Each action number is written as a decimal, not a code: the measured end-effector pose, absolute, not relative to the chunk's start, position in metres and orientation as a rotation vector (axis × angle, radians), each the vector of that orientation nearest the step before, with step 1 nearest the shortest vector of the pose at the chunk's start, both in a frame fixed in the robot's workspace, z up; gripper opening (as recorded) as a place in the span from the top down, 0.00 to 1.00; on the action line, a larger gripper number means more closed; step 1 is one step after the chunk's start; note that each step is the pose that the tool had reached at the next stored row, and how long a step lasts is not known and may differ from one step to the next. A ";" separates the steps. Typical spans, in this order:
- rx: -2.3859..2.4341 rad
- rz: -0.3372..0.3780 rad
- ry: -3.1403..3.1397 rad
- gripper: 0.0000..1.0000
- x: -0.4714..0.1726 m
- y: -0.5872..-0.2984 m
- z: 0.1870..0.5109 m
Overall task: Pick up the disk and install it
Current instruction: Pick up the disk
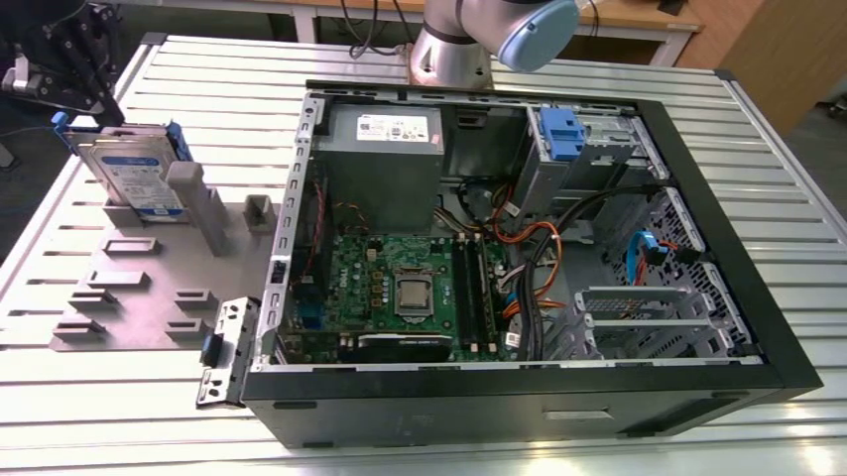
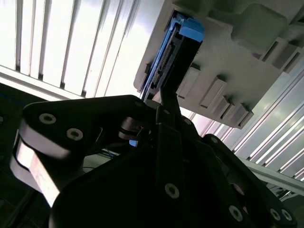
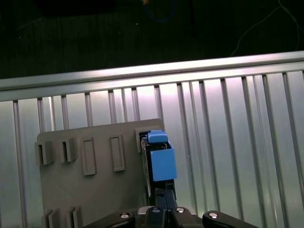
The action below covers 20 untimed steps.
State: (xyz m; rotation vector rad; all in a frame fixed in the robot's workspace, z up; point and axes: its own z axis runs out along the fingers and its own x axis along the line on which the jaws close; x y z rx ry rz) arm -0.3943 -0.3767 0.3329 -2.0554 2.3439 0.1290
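The disk (image 1: 133, 174) stands on edge in a slot at the far end of the grey holder plate (image 1: 146, 283), on the exterior view's left. It is silver with a white-and-blue label and blue rails. My black gripper (image 1: 93, 99) hangs just above the disk's far upper corner, and its fingers look shut with nothing between them. In both wrist views the fingertips (image 2: 167, 92) (image 3: 164, 192) line up with the disk's (image 2: 178, 57) (image 3: 161, 161) blue-railed edge, a short way off it.
An open black computer case (image 1: 781, 367) lies in the middle of the slatted metal table (image 1: 794, 178), motherboard and cables exposed. A blue bracket (image 1: 562, 134) sits in its drive bay at the far right. The arm's base (image 1: 450, 55) stands behind the case.
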 end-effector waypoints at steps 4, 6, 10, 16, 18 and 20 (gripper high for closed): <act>-2.055 0.129 2.344 0.89 -0.392 -0.377 0.333; -2.055 0.129 2.344 0.89 -0.392 -0.377 0.333; -2.055 0.129 2.344 0.89 -0.392 -0.378 0.332; -2.055 0.129 2.344 0.89 -0.391 -0.378 0.330; -2.055 0.129 2.344 0.89 -0.391 -0.378 0.330; -2.055 0.129 2.344 0.89 -0.391 -0.378 0.330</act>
